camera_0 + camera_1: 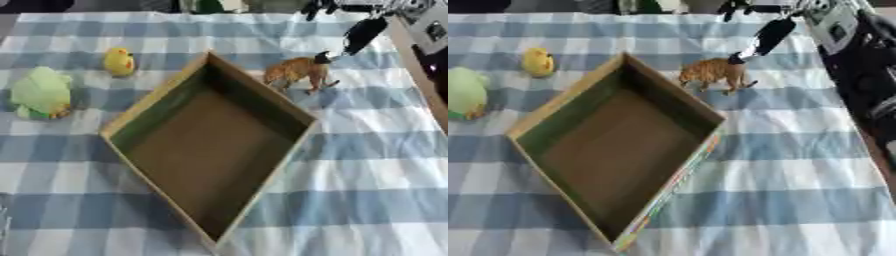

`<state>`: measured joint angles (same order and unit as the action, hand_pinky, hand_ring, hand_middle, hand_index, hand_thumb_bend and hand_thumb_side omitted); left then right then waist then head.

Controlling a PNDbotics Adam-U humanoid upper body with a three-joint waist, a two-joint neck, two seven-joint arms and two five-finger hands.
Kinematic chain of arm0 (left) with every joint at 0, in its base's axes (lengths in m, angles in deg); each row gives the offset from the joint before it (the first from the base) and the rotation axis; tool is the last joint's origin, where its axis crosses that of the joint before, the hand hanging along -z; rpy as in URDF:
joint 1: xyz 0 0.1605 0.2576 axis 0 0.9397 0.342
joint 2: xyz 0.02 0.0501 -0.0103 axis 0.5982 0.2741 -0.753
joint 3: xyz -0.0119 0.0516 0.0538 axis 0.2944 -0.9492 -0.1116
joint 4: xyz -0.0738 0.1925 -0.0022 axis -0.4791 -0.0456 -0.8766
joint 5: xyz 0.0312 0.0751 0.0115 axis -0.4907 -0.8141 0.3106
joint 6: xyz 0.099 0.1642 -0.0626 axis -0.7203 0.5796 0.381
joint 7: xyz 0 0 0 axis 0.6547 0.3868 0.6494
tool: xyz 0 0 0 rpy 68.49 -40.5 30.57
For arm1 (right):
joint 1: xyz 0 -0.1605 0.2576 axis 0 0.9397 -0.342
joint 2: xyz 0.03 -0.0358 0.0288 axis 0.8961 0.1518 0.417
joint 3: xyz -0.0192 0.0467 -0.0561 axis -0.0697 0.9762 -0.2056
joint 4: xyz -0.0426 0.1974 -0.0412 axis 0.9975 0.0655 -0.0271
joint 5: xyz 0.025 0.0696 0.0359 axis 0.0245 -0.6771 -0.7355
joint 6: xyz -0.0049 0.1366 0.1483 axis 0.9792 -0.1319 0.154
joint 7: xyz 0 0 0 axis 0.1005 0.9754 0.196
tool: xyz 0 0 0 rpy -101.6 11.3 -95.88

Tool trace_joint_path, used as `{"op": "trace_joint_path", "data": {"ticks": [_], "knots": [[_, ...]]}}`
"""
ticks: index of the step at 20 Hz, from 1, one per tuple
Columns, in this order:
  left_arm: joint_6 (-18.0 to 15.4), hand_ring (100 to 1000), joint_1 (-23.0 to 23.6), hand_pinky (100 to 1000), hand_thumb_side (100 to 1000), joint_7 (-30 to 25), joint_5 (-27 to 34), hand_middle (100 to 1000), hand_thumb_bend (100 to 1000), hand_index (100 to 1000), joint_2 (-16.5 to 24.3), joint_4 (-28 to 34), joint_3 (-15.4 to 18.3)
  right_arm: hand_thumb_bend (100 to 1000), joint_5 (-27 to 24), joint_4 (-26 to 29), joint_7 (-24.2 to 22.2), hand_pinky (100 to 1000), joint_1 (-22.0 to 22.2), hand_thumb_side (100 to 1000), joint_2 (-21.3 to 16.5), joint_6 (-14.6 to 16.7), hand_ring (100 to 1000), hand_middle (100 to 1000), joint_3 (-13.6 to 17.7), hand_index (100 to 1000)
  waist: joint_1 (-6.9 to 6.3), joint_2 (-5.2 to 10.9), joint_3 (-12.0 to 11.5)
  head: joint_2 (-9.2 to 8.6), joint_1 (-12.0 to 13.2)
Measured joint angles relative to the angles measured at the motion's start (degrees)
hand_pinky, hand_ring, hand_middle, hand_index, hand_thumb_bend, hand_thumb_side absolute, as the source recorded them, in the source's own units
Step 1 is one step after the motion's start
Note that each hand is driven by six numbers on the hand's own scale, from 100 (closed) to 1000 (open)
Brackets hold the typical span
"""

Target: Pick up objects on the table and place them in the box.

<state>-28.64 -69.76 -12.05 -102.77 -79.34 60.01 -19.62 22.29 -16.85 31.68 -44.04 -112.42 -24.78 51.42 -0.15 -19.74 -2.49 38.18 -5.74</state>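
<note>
An open cardboard box (150, 100) sits turned like a diamond in the middle of the blue-checked cloth, with nothing inside. Just off its upper right side stands an orange tiger toy (297, 71). My right hand (773, 32) reaches down from the upper right, its fingers straight, and one dark fingertip (325, 57) touches the top of the tiger's rear end. A small yellow duck (119, 62) stands left of the box. A pale green soft toy (39, 92) lies at the far left. My left hand does not show.
My right forearm (868, 70) fills the right edge of the right eye view. A wooden edge (420, 75) runs down the table's right side. Dark shapes stand along the far edge.
</note>
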Motion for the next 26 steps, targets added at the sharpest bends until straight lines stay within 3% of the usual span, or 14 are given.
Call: {"op": "trace_joint_path", "data": {"ticks": [12,18,20,24,26], "knots": [[-0.1,562,-0.13,436,777,-0.15,0.12,601,100,722,-0.07,0.0,-0.31,500,1.06,-2.2,-0.35,878,0.82,368,1.55,-0.35,973,774,-1.37,923,-0.28,-0.54,-0.37,-0.44,-0.43],[-0.02,562,-0.15,436,778,-0.28,0.26,601,100,722,-0.11,0.0,-0.32,471,1.75,-2.71,-0.24,856,1.06,371,2.02,-0.24,898,666,-1.73,816,-0.29,-0.77,-0.54,-0.49,-0.45],[0.03,563,-0.16,436,779,-0.32,0.28,601,100,722,-0.11,0.0,-0.33,384,1.67,-2.67,-0.24,838,1.35,383,2.09,-0.24,870,580,-1.89,759,-0.28,-0.82,-0.56,-0.5,-0.45],[0.1,563,-0.21,436,779,-0.41,0.3,602,100,722,-0.13,0.0,-0.34,236,0.21,-1.91,-0.84,809,1.41,376,2.36,-0.84,834,511,-2.0,696,-0.25,-0.94,-0.63,-0.51,-0.45],[0.09,563,-0.22,436,780,-0.42,0.3,602,100,721,-0.27,0.0,-0.35,101,-0.9,-1.29,-1.5,790,1.57,322,2.4,-1.5,808,481,-1.96,663,-0.24,-0.94,-0.67,-0.52,-0.45]]}}
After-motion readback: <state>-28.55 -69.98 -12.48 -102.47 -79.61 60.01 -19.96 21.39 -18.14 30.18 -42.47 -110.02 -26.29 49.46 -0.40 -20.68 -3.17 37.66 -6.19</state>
